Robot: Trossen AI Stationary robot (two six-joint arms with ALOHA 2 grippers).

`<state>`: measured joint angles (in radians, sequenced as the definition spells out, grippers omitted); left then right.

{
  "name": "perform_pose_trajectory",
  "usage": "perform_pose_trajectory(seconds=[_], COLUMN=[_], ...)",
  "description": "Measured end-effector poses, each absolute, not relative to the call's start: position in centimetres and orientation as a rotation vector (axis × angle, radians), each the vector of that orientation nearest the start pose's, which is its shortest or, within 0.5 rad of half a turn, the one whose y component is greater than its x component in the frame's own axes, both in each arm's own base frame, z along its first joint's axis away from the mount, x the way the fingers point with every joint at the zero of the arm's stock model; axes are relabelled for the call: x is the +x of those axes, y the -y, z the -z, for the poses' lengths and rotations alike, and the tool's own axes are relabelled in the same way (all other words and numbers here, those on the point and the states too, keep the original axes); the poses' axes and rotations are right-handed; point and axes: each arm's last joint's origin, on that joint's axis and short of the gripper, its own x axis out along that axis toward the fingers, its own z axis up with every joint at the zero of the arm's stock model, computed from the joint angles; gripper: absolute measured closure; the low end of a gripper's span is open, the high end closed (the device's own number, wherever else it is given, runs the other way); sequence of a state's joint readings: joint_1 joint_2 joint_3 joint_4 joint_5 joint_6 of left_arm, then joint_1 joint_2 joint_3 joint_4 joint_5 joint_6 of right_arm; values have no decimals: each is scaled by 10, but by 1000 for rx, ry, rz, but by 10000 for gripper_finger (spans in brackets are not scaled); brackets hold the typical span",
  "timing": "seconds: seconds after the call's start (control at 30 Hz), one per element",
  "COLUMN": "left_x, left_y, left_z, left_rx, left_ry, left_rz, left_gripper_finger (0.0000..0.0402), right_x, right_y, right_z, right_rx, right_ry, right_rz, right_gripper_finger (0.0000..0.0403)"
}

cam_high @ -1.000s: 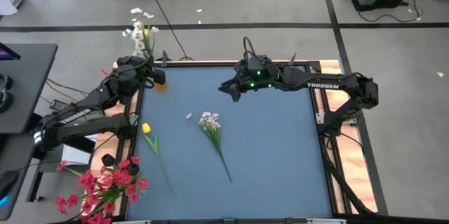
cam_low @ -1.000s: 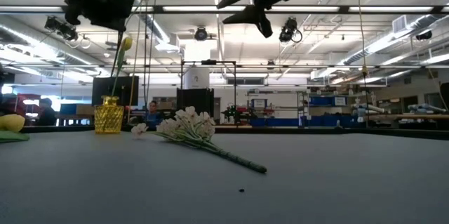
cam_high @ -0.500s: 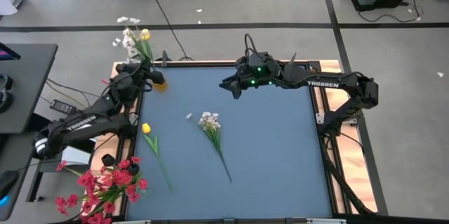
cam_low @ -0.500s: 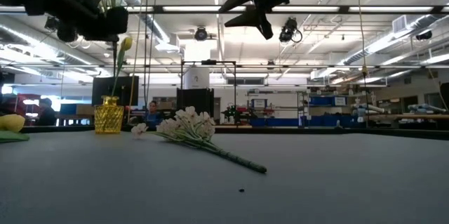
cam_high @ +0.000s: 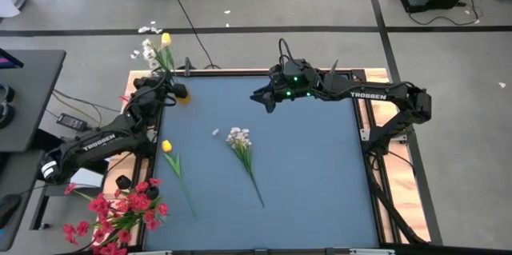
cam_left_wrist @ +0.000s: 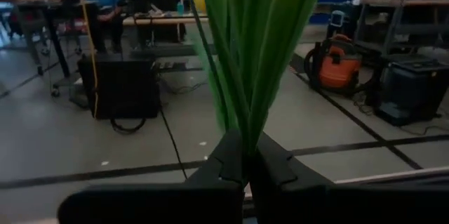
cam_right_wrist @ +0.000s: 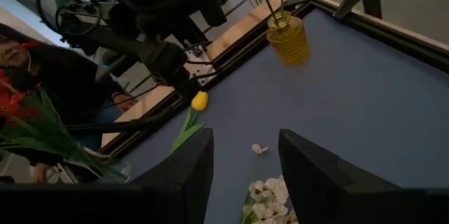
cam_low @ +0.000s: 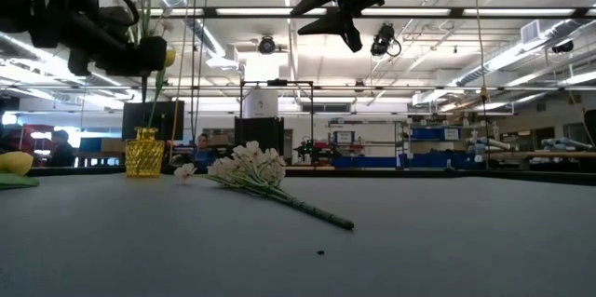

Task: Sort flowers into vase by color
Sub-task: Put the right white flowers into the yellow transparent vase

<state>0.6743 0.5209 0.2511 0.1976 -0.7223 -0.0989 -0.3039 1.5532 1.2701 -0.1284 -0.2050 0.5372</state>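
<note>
We note the left pincer (cam_high: 157,87) at the desk's (cam_high: 304,175) far left corner, clamped on a bunch of green stems (cam_left_wrist: 252,55); the left wrist view shows both fingers (cam_left_wrist: 231,164) pressed together around them. The held bunch (cam_high: 156,43) carries white blossoms and one yellow bud, reaching out past the desk edge over the floor. The yellow glass vase (cam_low: 144,153) stands just below the pincer at that corner; in the right wrist view thin stems enter its mouth.

We see the right pincer (cam_high: 258,99) hovering near the far edge, mid-desk, fingers apart with nothing between them; its arm stretches in from the right side, held high above the surface in the low view.

A white-blossom sprig (cam_high: 242,153) lies flat mid-desk, well apart from both pincers, with a loose white blossom (cam_high: 215,133) just beside it. A yellow tulip sprig (cam_high: 174,163) lies near the left edge. A cluster of red flowers (cam_high: 120,211) sits off the near left corner; what holds it we cannot tell.
</note>
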Motion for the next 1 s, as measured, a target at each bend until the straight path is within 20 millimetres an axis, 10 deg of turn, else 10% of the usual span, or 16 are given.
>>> perform_pose_trajectory(seconds=[0.3,0.67,1.0], left_x=[85,83,83], left_y=[-102,-103,-101], left_z=[-206,-198,-226], left_rx=[-246,-371,-424], left_ry=[55,16,-171], left_rz=[-1460,-1424,-1373], left_gripper_finger=[381,268,194], right_x=[338,332,355], right_y=[109,111,114], right_z=[-317,-306,-257], right_rx=[643,676,940], right_ry=[-359,-469,-619], right_rz=[258,361,358], right_gripper_finger=[233,214,213])
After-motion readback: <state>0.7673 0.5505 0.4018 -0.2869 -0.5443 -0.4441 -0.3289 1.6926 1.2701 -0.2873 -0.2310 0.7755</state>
